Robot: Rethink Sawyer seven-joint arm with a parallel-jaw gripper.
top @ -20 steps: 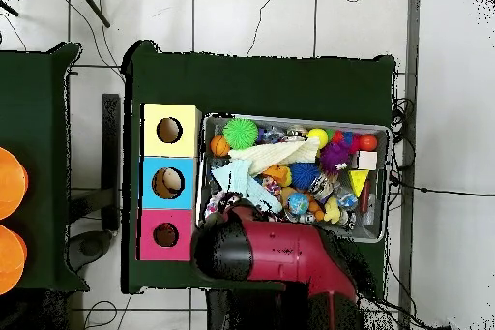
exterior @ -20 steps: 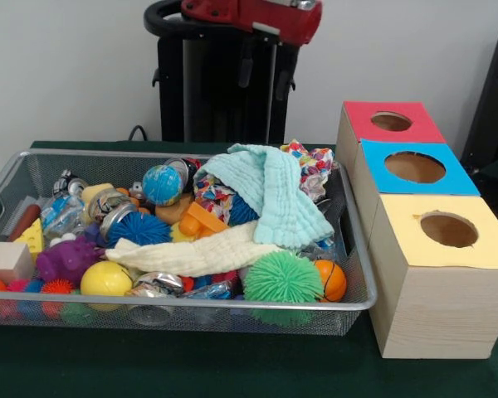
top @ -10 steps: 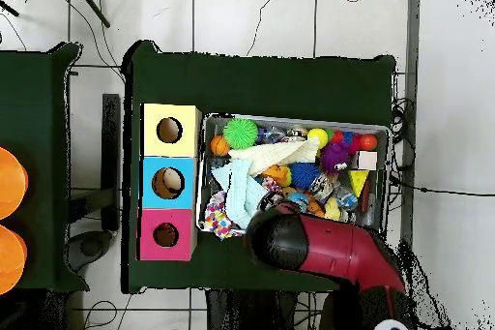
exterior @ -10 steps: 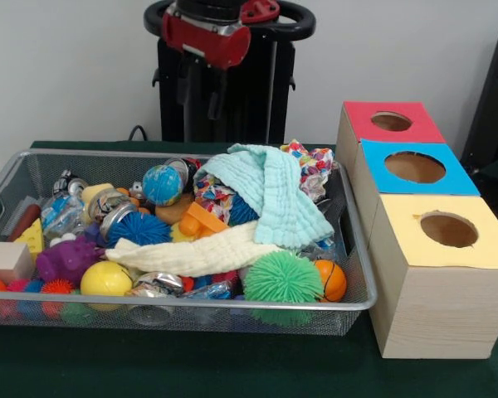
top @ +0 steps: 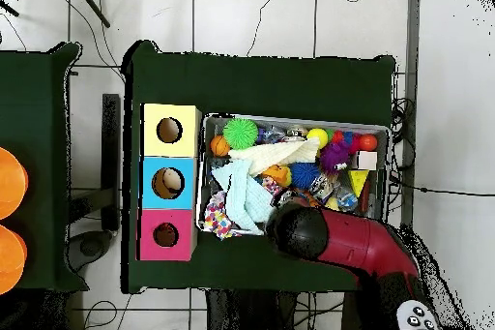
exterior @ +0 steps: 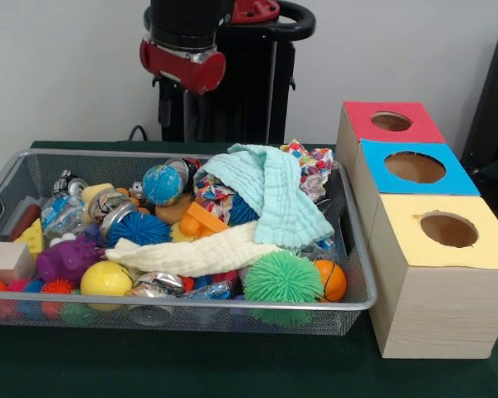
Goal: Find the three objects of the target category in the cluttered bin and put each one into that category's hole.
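Note:
The wire bin (exterior: 361, 274) is heaped with toys and cloths. On top lie a mint cloth (exterior: 274, 195), a cream cloth (exterior: 195, 255) and a patterned cloth (exterior: 311, 164). Among the balls are a green spiky one (exterior: 282, 279), an orange one (exterior: 331, 280), a yellow one (exterior: 105, 279), a globe ball (exterior: 162, 184) and a blue spiky one (exterior: 139, 228). My gripper (exterior: 176, 116) hangs high above the bin's far edge, open and empty. In the overhead view the arm's head (top: 302, 232) covers it, over the bin (top: 290, 119).
Three wooden boxes stand beside the bin, with holes in a red top (exterior: 391, 122), a blue top (exterior: 414, 167) and a yellow top (exterior: 448, 230). Overhead they show as yellow (top: 169, 131), blue (top: 168, 183) and pink (top: 165, 234). A wooden block (exterior: 7, 259) and purple toy (exterior: 66, 259) lie at the bin's left.
The arm has swung along the bin's far edge, leftward in the front view and rightward overhead. Its head turned downward. Nothing in the bin has moved.

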